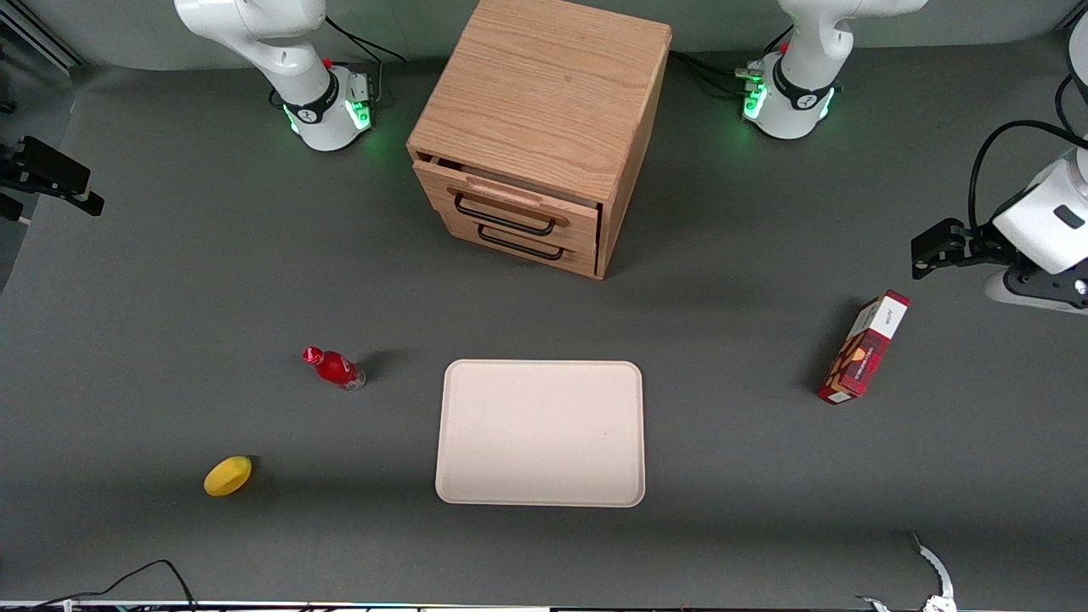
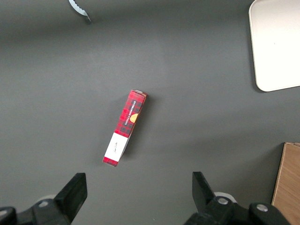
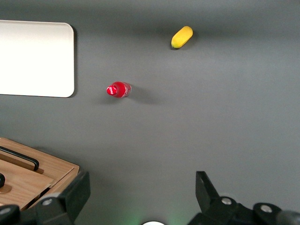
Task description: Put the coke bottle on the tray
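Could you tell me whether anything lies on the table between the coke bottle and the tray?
Nothing does: the front view shows only bare grey table between the coke bottle and the tray. The open gripper is high above the table.

A light oak wooden drawer cabinet (image 1: 544, 127) with two black handles is standing on the dark grey table (image 1: 170, 280), its top drawer sitting slightly open. A yellow lemon-like fruit (image 1: 228, 475) is lying toward the working arm's end, while a red-and-white rectangular box (image 1: 862, 347) is resting toward the parked arm's end.
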Robot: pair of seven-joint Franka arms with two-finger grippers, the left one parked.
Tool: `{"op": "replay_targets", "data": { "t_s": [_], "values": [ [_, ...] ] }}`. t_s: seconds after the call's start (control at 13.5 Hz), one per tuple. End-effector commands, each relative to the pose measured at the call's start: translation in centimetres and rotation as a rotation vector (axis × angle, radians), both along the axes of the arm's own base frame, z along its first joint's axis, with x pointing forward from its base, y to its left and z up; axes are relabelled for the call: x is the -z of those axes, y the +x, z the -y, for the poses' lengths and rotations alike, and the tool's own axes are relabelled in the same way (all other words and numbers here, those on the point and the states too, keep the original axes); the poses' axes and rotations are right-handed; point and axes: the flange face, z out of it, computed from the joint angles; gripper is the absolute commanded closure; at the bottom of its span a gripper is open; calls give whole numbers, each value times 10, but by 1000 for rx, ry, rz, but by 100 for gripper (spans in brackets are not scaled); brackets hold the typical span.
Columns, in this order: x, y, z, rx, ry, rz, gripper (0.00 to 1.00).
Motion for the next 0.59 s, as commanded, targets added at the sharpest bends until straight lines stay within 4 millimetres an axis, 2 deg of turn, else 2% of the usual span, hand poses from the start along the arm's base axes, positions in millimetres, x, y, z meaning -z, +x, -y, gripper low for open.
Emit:
{"op": "replay_targets", "data": {
  "t_s": [0.0, 0.22, 0.52],
  "values": [
    [0, 1, -4, 39, 15, -15, 0],
    [0, 2, -11, 51, 17, -15, 0],
    [13, 11, -8, 42, 23, -36, 0]
  ]
}}
